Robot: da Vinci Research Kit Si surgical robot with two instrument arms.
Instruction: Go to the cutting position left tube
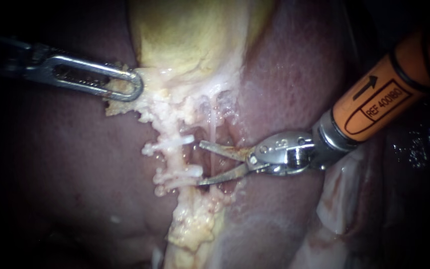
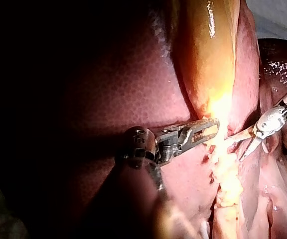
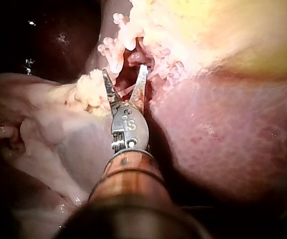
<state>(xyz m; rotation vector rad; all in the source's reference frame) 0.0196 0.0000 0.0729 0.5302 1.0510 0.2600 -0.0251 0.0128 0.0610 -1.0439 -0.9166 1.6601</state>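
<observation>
Liver (image 1: pixel 284 74) backdrop, left tool (image 1: pixel 133 87) clamping gallbladder (image 1: pixel 190 40), right tool (image 1: pixel 200 163) gaping beside left tube (image 1: pixel 175 158)

The left instrument (image 1: pixel 133 85) ends in bright, polished metal jaws with a smooth finish, while the right instrument (image 1: pixel 199 164) has duller metal blades smeared with a brownish stain, a shiny steel hub and an orange sleeve (image 1: pixel 379 97) that looks like smooth, satin plastic. The liver (image 1: pixel 60 174) is wet, smooth and finely stippled, and the gallbladder (image 1: pixel 190 35) is slick and glossy. The fatty tissue (image 1: pixel 195 219) is pale, lumpy and rough, and the clips (image 1: pixel 177 142) look like smooth white plastic.
</observation>
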